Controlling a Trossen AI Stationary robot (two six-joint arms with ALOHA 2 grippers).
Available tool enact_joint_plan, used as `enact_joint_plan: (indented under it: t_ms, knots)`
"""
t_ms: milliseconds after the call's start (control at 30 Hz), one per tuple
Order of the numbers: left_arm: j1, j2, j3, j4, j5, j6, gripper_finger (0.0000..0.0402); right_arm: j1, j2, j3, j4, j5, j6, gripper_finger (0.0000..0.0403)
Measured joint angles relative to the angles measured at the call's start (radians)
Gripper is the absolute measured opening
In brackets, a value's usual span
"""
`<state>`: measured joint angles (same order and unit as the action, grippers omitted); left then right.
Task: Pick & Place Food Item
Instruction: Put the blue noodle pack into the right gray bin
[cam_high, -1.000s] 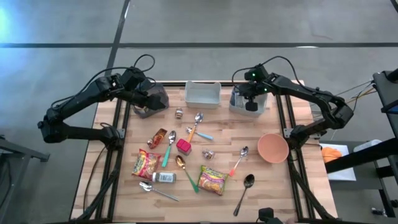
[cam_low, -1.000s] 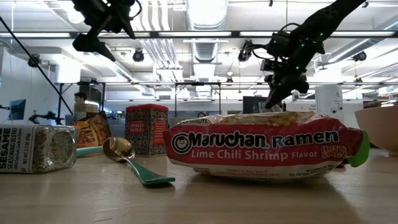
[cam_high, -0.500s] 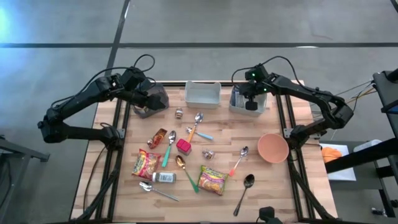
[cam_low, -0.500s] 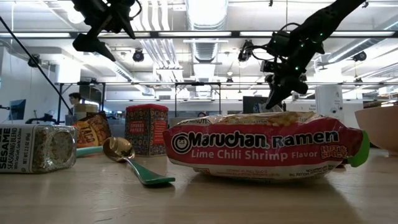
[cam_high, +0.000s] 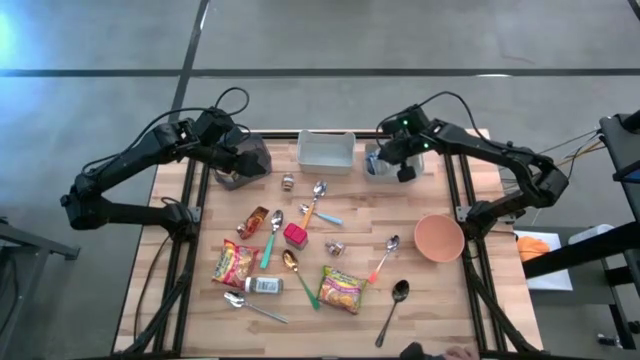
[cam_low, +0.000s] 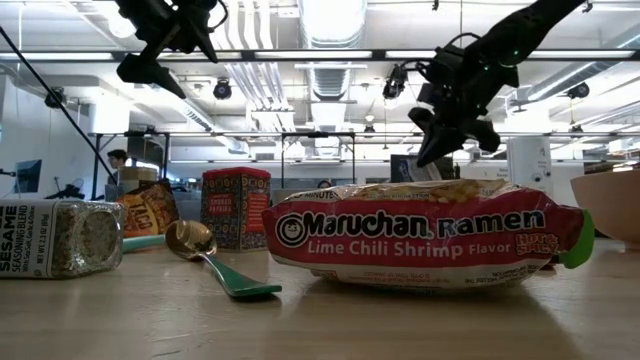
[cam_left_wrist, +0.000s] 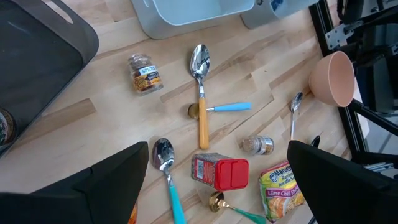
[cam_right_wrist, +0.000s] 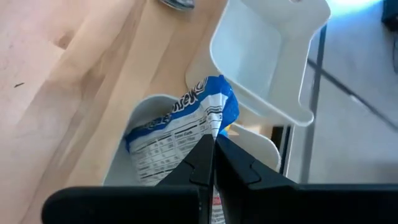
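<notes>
- Right claw (cam_right_wrist: 212, 163) pinched shut on the edge of a blue-and-white food packet (cam_right_wrist: 180, 127); packet hangs in or just above the grey tub (cam_right_wrist: 124, 158) beside the white bin (cam_right_wrist: 261, 62).
- High view: right claw (cam_high: 398, 160) sits over the tub (cam_high: 378, 163), at the back of the table (cam_high: 440, 290), just right of the white bin (cam_high: 326, 150).
- Whether the packet's lower end touches the tub floor: cannot tell.
- Left claw (cam_left_wrist: 211, 186) spread wide, holding nothing; it hovers over the dark tray (cam_high: 243, 160), left of the white bin.
- Judged stage: grasp made, packet partly in the tub. Whether it is going in or coming out, the frames do not say.
- If placing: only the release is left. If picking: carry and set-down are left.
- Other food untouched in front of the white bin: two ramen packs (cam_high: 341, 289) (cam_high: 234, 264), red spice tin (cam_high: 295, 235), sesame jar (cam_high: 262, 285).
- Spoons (cam_high: 317, 195) and pink bowl (cam_high: 439, 238) lie loose on the table, well clear of both claws.
</notes>
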<state>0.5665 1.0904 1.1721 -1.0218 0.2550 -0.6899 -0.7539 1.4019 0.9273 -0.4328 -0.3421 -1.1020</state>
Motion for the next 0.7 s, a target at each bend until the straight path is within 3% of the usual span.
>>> enact_joint_plan:
  t_ms: [533,600,700]
  knots:
    - [0.000,0.000,0.000,0.000,0.000,0.009,0.0387,0.090,-0.027,0.000,0.002,0.001,-0.099,0.0008]
    - [0.000,0.000,0.000,0.000,0.000,0.008,0.0387,0.089,-0.031,0.000,0.011,0.030,-0.031,0.0008]
    - [0.000,0.000,0.000,0.000,0.000,0.008,0.0387,0.088,-0.036,0.002,0.024,0.155,0.146,0.0008]
